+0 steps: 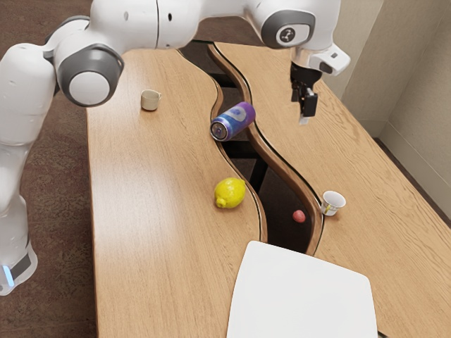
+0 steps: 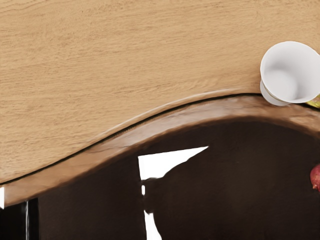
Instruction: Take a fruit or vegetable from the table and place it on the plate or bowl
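Observation:
A yellow lemon [image 1: 230, 192] lies on the wooden table near the dark curved strip [image 1: 282, 204] that runs down its middle. On that strip, beside a white cup [image 1: 332, 203], rests a small red fruit [image 1: 299, 215]; the wrist view catches the red fruit [image 2: 316, 177] and the white cup [image 2: 290, 72] at its edge. A white square plate [image 1: 303, 296] sits at the table's front. My gripper [image 1: 306, 107] hangs open and holds nothing, high above the table's far side, well away from the lemon and plate.
A purple can [image 1: 232, 120] lies on its side at the strip's edge behind the lemon. A beige cup [image 1: 150, 99] stands far back toward the exterior view's left. A wall closes in on the exterior view's right.

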You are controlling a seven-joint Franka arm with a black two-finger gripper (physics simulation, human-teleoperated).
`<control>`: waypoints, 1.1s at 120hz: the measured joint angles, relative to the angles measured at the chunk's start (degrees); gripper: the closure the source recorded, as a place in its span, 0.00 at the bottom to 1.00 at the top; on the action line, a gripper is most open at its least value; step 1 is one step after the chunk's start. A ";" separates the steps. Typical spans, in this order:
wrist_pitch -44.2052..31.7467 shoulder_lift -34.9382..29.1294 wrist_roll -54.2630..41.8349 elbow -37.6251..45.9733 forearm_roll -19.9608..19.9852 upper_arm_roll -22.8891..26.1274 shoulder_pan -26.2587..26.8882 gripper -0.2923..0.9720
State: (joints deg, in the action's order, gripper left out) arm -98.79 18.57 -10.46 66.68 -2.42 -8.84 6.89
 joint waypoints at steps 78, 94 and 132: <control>-0.17 4.92 -0.74 9.79 -1.62 20.74 -12.71 0.23; -2.43 7.22 -1.44 9.48 -1.64 23.63 -12.90 0.23; -5.40 15.08 -2.98 4.37 -3.53 28.37 -13.54 0.23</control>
State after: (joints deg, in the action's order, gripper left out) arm -104.19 33.65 -13.44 71.06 -5.94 19.53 -6.65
